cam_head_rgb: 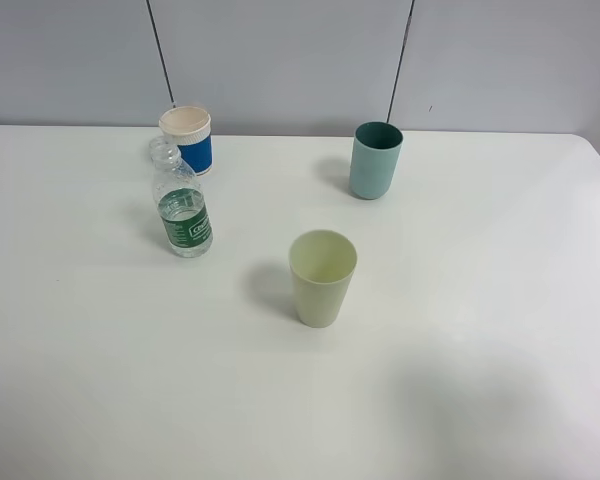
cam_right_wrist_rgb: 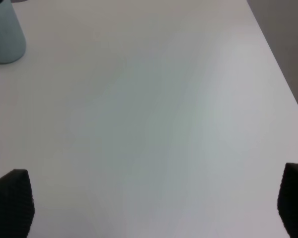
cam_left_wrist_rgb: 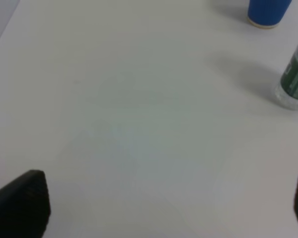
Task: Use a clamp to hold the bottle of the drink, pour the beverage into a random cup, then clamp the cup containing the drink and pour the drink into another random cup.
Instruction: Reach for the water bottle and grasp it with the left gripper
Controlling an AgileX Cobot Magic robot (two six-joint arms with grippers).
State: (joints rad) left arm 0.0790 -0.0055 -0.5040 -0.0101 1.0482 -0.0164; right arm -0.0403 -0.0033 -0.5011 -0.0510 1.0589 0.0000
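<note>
The bottle (cam_head_rgb: 183, 215) stands near the back left corner of the table (cam_head_rgb: 480, 350). The blue cup (cam_head_rgb: 188, 140), teal cup (cam_head_rgb: 376, 160) and green cup (cam_head_rgb: 322, 277) sit open side up for pouring. The left claw (cam_left_wrist_rgb: 161, 203) and right claw (cam_right_wrist_rgb: 151, 201) are wide apart, ready to grab.

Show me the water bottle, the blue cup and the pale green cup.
water bottle (cam_head_rgb: 186, 230), exterior high view, on its green label.
blue cup (cam_head_rgb: 198, 155), exterior high view, on its blue wall.
pale green cup (cam_head_rgb: 318, 295), exterior high view, on its outer wall.
</note>
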